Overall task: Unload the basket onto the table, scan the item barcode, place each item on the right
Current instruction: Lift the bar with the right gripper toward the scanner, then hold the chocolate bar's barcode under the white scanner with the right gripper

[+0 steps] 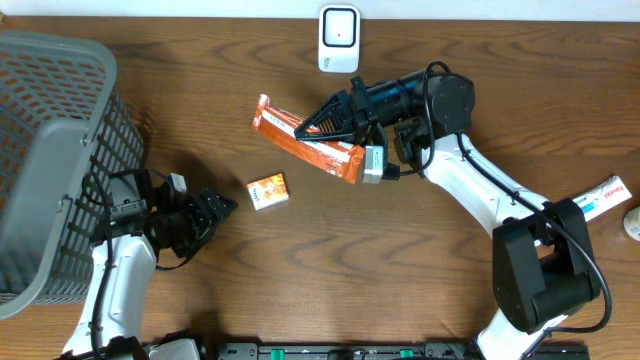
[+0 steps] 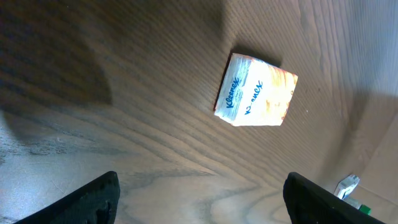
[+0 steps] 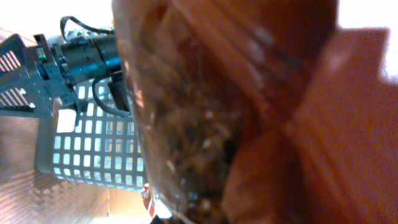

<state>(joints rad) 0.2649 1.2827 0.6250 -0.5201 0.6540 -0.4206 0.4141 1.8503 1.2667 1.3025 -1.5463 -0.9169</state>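
An orange snack bag [image 1: 305,140] hangs tilted above the table, and my right gripper [image 1: 342,122] is shut on its right part. The white scanner [image 1: 339,38] stands at the table's far edge, just beyond the bag. In the right wrist view the bag [image 3: 249,112] fills most of the frame and hides the fingers. My left gripper [image 1: 215,210] hovers open near the front left with nothing between its fingers [image 2: 93,199]. A small Kleenex tissue pack [image 1: 268,190] [image 2: 256,98] lies on the wood just ahead of it.
A grey mesh basket [image 1: 50,150] [image 3: 93,155] takes up the left side, upright on the table. A white flat package [image 1: 605,197] and a small round object [image 1: 633,222] lie at the right edge. The table [image 1: 400,270] is dark wood.
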